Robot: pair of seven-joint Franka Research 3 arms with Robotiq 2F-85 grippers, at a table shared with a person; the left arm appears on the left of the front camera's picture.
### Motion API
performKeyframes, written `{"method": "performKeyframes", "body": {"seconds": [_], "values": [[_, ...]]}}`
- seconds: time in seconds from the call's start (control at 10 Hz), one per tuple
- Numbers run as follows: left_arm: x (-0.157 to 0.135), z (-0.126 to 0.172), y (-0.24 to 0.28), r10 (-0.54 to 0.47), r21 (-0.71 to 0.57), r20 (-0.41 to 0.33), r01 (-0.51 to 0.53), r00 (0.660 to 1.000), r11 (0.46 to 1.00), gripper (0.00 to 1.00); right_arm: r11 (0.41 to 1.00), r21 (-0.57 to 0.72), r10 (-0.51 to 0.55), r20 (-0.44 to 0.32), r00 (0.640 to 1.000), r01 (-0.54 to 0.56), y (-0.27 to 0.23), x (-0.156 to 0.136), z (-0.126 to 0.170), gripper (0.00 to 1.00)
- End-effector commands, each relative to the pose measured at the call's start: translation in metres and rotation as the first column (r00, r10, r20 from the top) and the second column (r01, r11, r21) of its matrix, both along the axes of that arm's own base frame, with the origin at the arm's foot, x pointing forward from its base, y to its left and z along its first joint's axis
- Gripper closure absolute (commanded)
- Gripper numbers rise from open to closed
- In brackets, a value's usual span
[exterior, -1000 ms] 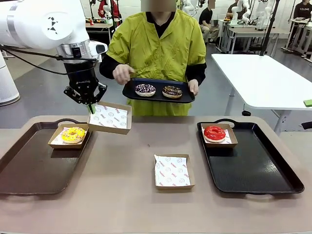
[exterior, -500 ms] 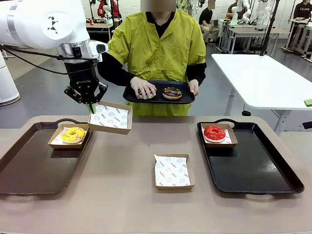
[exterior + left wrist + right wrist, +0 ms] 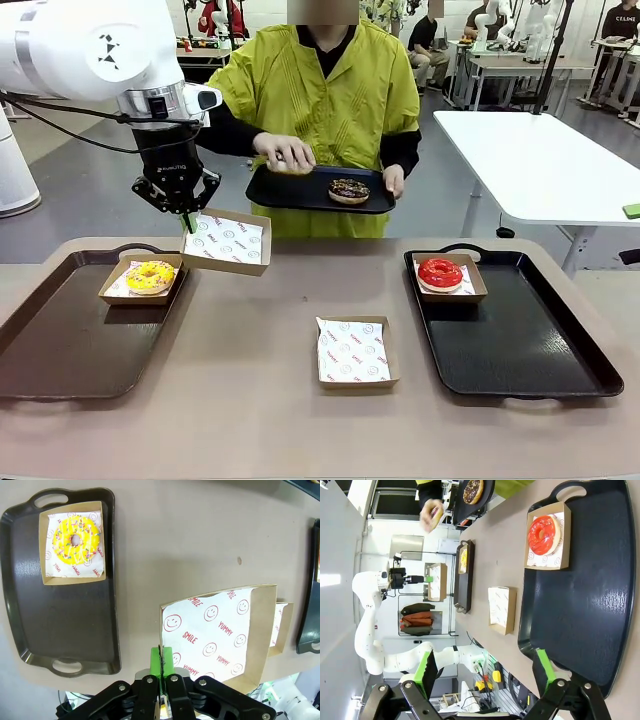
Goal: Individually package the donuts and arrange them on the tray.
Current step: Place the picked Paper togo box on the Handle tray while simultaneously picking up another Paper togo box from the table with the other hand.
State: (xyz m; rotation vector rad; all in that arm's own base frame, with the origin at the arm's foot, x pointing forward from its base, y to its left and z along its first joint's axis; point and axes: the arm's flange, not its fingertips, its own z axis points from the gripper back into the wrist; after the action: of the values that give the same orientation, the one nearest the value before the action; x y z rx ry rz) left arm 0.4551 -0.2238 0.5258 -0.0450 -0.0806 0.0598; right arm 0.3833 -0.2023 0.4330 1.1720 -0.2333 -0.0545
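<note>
My left gripper [image 3: 187,216] is shut on the rim of an empty paper-lined cardboard box [image 3: 228,240], holding it in the air over the bare table to the right of the left tray; its green pads [image 3: 161,661] pinch the box wall [image 3: 220,630]. The yellow donut [image 3: 150,276] [image 3: 76,540] lies boxed on the left tray [image 3: 60,340]. The red donut [image 3: 440,272] [image 3: 543,534] lies boxed on the right tray [image 3: 540,350]. The person's hand [image 3: 283,153] lifts a donut off a small black tray [image 3: 300,192], where a brown sprinkled donut [image 3: 349,190] stays. My right gripper [image 3: 485,672] is held open beyond the right side of the right tray [image 3: 590,605].
Another empty lined box [image 3: 355,351] [image 3: 501,609] sits on the table's middle near the front. The person stands at the far edge holding the small tray at chest height. A white table [image 3: 540,160] stands behind on the right.
The person's hand closed on the dark sprinkled donut and raised it off the small tray. My left gripper and its box stayed in place.
</note>
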Motion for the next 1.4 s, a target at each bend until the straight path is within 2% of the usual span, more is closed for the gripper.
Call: {"method": "performKeyframes", "body": {"seconds": [0.0,1.3], "values": [[-0.0014,0.0016,0.0021,0.005,-0.003,0.009,-0.005,1.000,1.000,1.00,1.000,0.008,0.001,-0.002,1.000,-0.001,0.0000,-0.0011,-0.0018,0.00],[-0.0014,0.0016,0.0021,0.005,-0.003,0.009,-0.005,1.000,1.000,1.00,1.000,0.008,0.001,-0.002,1.000,-0.001,0.0000,-0.0011,-0.0018,0.00]]}}
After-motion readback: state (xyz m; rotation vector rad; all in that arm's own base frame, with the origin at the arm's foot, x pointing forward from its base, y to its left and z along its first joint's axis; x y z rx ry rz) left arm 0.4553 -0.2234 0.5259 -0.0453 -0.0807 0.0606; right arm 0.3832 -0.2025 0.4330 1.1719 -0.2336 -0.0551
